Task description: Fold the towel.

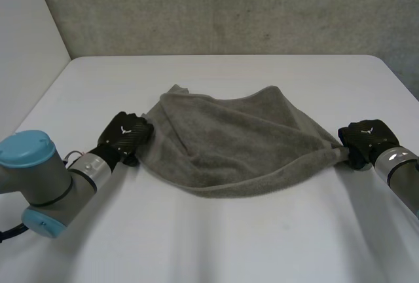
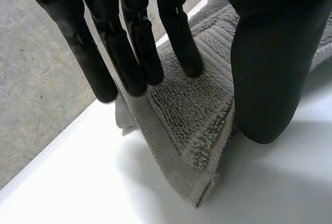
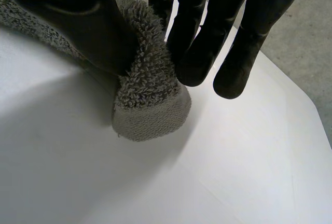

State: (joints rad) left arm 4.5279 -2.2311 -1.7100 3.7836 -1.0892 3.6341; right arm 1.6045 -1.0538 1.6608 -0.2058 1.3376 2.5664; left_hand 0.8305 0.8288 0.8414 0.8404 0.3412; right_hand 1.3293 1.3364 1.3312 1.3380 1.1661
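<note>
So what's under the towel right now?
White table shows below the two corners that the left hand and right hand pinch. The stretch beneath the sagging middle of the towel is covered, so I cannot tell what lies there.

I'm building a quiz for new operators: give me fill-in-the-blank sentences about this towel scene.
1. The ___ towel stretches between the two hands.
2. The left hand pinches one end between its fingers and its ___.
3. The right hand pinches the other end, and the table is ___.

Missing words: grey; thumb; white.
</note>
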